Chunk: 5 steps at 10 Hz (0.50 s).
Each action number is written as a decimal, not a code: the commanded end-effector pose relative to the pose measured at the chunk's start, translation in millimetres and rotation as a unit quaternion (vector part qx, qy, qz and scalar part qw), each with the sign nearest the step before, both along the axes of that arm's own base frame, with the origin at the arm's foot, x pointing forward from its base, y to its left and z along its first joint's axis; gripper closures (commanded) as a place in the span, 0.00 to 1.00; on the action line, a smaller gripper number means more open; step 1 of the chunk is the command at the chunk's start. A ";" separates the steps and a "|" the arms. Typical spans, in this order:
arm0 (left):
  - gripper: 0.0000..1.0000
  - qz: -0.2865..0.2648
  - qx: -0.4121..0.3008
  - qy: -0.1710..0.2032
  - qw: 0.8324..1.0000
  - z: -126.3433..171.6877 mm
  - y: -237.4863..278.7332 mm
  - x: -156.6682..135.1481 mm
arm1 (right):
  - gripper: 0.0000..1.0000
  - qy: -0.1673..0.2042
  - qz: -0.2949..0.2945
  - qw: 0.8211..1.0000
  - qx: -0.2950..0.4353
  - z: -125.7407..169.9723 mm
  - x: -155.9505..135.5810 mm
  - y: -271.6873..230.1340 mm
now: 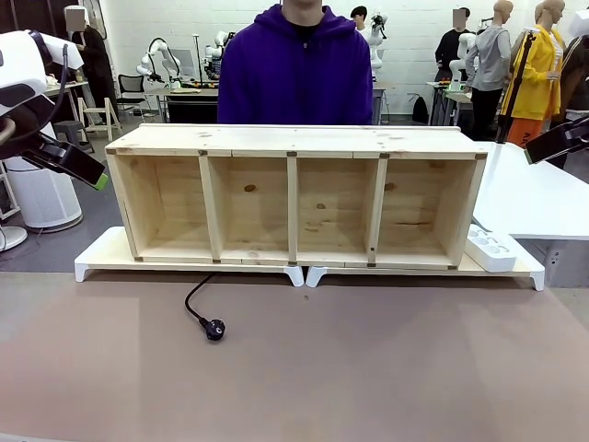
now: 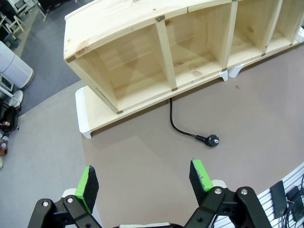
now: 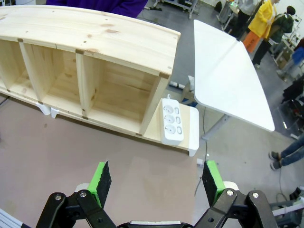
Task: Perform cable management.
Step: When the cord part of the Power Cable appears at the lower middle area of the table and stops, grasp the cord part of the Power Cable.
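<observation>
Black cable [image 2: 171, 118] — thin, smooth, curved

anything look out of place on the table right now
Yes: the black cable trails out from under the wooden shelf, and its plug lies loose on the brown table, plugged into nothing. The white power strip sits at the shelf's right end, well away from it. Nothing else stands out.

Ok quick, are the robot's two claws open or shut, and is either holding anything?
Left gripper: open, holding nothing.
Right gripper: open, holding nothing.
</observation>
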<state>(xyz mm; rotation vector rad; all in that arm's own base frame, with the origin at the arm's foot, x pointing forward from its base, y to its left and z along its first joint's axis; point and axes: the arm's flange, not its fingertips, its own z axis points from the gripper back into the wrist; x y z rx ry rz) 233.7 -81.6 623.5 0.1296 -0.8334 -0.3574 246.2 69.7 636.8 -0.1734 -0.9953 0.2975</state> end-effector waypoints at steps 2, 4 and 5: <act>0.00 -0.003 0.004 -0.004 1.000 0.8 0.1 1.7 | 0.00 -0.003 0.004 1.000 0.000 -1.0 5.0 1.1; 0.00 -0.003 0.004 -0.004 1.000 0.8 0.1 1.7 | 0.00 0.003 0.026 1.000 -0.006 1.2 4.4 16.4; 0.00 -0.003 0.004 -0.004 1.000 0.8 0.1 1.7 | 0.00 0.008 0.043 0.999 -0.013 3.5 9.7 33.5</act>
